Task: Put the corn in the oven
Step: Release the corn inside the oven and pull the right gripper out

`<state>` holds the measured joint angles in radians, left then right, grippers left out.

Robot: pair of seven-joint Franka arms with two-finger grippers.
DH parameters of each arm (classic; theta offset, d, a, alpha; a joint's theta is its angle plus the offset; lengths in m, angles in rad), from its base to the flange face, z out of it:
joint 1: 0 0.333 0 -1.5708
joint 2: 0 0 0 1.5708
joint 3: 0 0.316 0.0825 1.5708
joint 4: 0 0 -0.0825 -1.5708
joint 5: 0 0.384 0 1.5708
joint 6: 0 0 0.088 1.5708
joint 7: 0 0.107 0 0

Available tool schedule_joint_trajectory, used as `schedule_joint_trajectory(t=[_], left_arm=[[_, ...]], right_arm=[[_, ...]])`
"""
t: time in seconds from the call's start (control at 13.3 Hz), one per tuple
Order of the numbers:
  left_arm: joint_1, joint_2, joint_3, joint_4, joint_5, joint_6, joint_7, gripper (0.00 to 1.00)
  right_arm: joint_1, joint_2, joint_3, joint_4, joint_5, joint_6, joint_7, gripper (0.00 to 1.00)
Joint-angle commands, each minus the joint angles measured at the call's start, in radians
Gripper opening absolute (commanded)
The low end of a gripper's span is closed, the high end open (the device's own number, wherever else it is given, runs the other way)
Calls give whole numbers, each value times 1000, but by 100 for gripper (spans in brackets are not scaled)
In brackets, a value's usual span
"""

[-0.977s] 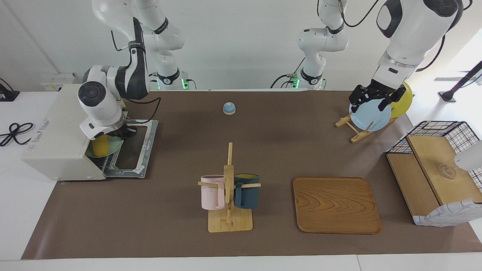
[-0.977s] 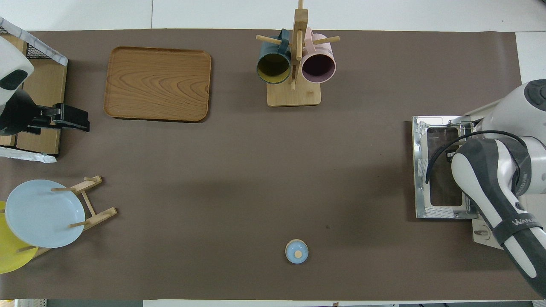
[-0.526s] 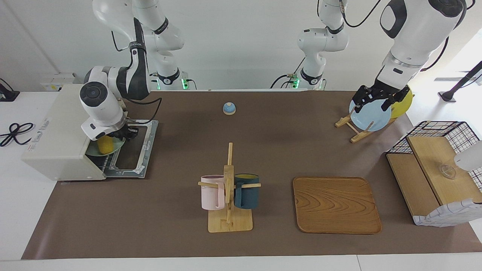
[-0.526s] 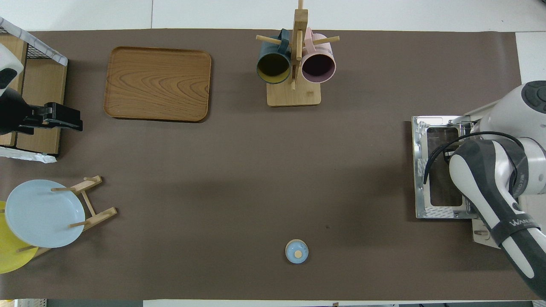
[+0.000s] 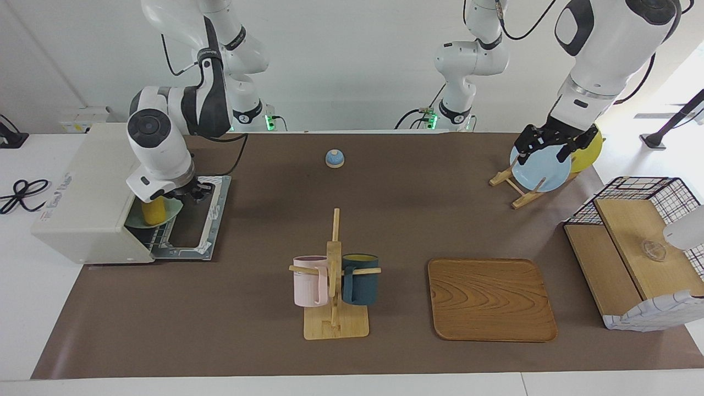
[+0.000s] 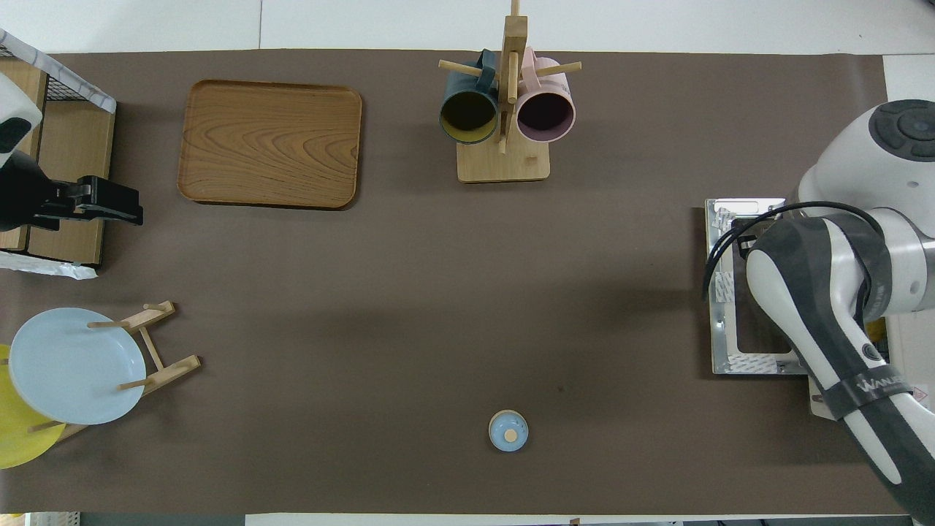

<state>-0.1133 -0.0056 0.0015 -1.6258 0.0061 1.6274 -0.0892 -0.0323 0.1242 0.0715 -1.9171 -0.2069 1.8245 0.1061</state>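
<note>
The cream-white oven (image 5: 82,192) stands at the right arm's end of the table with its glass door (image 5: 192,220) dropped open; the door also shows in the overhead view (image 6: 719,292). The yellow corn (image 5: 153,212) rests on a pale green plate (image 5: 168,212) on the wire rack in the oven's mouth. My right gripper (image 5: 192,191) is just over the open door, beside the corn and apart from it. In the overhead view the right arm hides part of the corn. My left gripper (image 5: 547,146) is open, empty and raised over the basket's edge (image 6: 88,201), waiting.
A mug rack (image 5: 334,275) with a pink and a dark blue mug stands mid-table. A wooden tray (image 5: 491,300) lies beside it. A small blue bell (image 5: 335,158) sits nearer the robots. A plate rack holds a blue plate (image 5: 542,170) and a yellow one (image 5: 588,148). A wire-and-wood basket (image 5: 638,258) stands at the left arm's end.
My right arm has drawn back out of the oven's mouth and up over the open door. The corn stays on the green plate inside. My left gripper held still.
</note>
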Motion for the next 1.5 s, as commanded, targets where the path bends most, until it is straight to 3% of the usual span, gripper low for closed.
schedule_joint_trajectory(t=[0.0, 0.23, 0.6, 0.9, 1.43], left_arm=[[-3, -7, 2, -8, 14, 6, 11, 100], [7, -8, 2, -9, 14, 0, 8, 100], [6, -8, 2, -9, 14, 0, 8, 100], [7, -8, 2, -9, 14, 0, 8, 100], [7, -8, 2, -9, 14, 0, 8, 100]], right_arm=[[-11, 22, 60, -9, 52, 51, 82, 0], [-11, 24, 64, -173, 76, 312, 118, 0], [-14, 88, 62, -236, 77, 413, 156, 0], [-14, 84, 60, -243, 73, 391, 156, 0], [-29, 74, 56, -174, -29, 217, 146, 0]])
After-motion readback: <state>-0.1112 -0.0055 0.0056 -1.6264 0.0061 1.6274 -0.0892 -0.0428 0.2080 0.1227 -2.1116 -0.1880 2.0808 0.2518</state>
